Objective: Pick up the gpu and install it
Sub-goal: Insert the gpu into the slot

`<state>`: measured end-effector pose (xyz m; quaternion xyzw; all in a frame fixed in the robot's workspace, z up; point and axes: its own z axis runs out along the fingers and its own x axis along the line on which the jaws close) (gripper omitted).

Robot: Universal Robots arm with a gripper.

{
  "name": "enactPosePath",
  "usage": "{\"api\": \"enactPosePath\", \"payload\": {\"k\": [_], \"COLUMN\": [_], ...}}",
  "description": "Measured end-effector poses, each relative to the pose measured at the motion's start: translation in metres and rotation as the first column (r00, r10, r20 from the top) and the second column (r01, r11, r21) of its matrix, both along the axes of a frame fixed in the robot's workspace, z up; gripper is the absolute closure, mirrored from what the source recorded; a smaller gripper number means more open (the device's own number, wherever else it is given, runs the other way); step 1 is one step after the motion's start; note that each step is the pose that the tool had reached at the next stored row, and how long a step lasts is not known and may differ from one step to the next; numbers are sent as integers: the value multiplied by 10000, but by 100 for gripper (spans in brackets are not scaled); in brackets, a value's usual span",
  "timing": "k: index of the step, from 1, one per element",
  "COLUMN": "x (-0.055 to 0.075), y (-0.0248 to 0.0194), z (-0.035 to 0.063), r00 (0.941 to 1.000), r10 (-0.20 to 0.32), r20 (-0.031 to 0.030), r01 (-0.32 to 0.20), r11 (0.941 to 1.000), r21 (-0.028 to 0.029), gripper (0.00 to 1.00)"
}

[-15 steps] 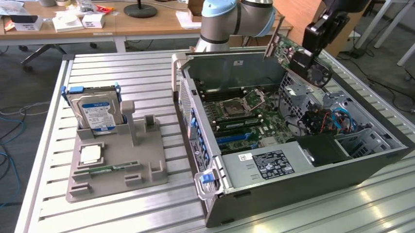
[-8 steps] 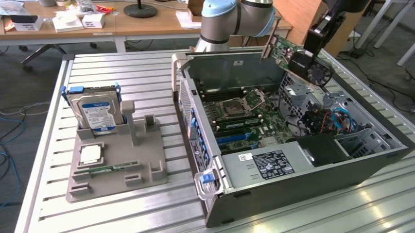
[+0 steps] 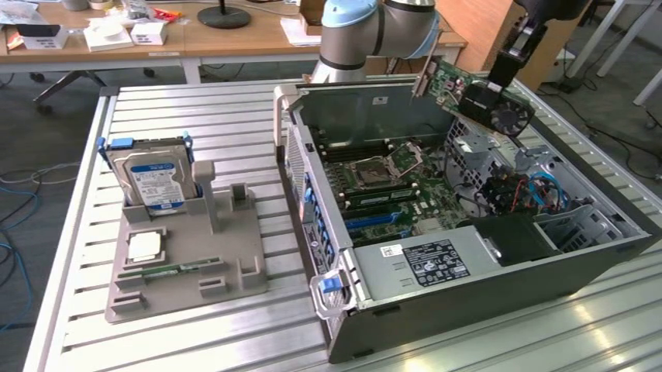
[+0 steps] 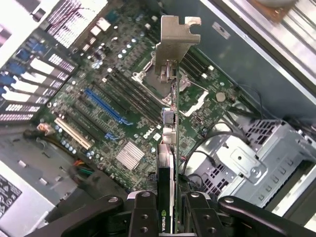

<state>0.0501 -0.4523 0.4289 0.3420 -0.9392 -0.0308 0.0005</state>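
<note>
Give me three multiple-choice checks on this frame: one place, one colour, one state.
1. Where is the green graphics card with black fan and silver bracket?
A) in the grey holder tray
B) in the air above the open dark computer case
C) seated in a slot

2. What colour is the carrier frame around the silver hard drive?
A) red
B) yellow
C) blue

3. The end effector is:
A) shut on the graphics card
B) open and empty
C) resting on the table

Key: 1 B, the card hangs clear above the motherboard. 2 C, blue rails flank the drive. 3 A, its fingers clamp the card's edge in the wrist view.
</note>
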Motion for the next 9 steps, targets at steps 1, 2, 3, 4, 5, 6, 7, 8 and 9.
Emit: {"api": "enactPosePath", "payload": {"k": [1, 2, 3, 4, 5, 6, 7, 8, 9], "x": [0, 0, 0, 0, 0, 0, 0, 0, 0], "y": [0, 0, 0, 0, 0, 0, 0, 0, 0], "z": [0, 0, 0, 0, 0, 0, -1, -3, -2], "r00": [9998, 9994, 9985, 9974, 9959, 9941, 9920, 9896, 9871], "r10": [181, 360, 540, 720, 909, 1089, 1266, 1440, 1601], "r20": [0, -1, 0, -1, -1, 0, 0, 0, -3], "r01": [-181, -360, -540, -720, -909, -1089, -1266, -1440, -1601], "r11": [9998, 9994, 9985, 9974, 9959, 9941, 9920, 9896, 9871], "r21": [0, 0, 0, 0, -1, -1, -1, -6, -19], "gripper": [73, 73, 73, 73, 73, 73, 73, 73, 73]}}
